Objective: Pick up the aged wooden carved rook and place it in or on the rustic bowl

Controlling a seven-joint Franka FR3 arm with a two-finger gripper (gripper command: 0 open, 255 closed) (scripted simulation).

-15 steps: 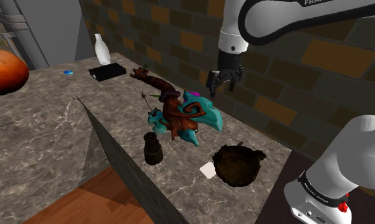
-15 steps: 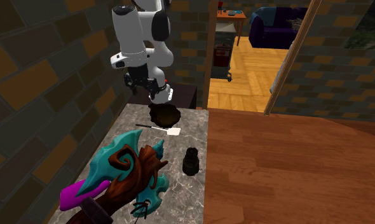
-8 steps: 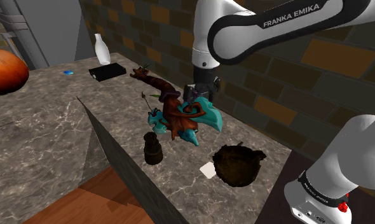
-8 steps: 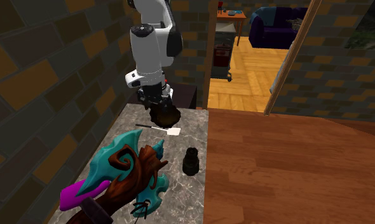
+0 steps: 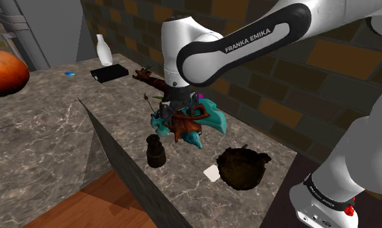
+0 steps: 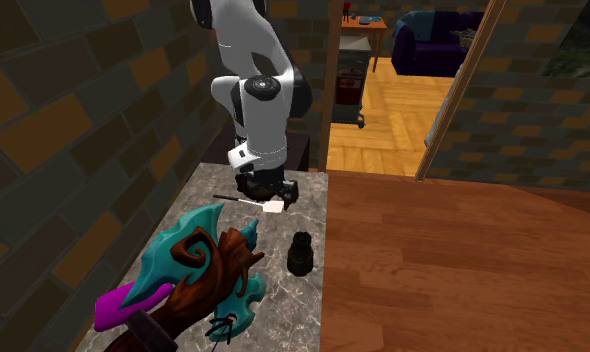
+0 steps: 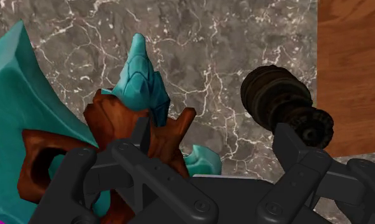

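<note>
Dark carved rook [image 5: 157, 152] stands upright on marble counter [image 5: 122, 111], just beyond one fingertip, outside the gap. Gripper [image 7: 213, 130], fingers spread wide & empty, has swung in 1 sec from bowl [image 5: 243, 167] side across teal-brown figure [image 5: 206, 116]. Approach underway, no grasp yet.

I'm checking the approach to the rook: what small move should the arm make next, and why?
Probably shift the open end effector sideways toward the edge of the counter, centring the dark rook between its fingers. In the wrist view the rook sits beside one finger, and the teal and brown carved piece lies under the other.
</note>
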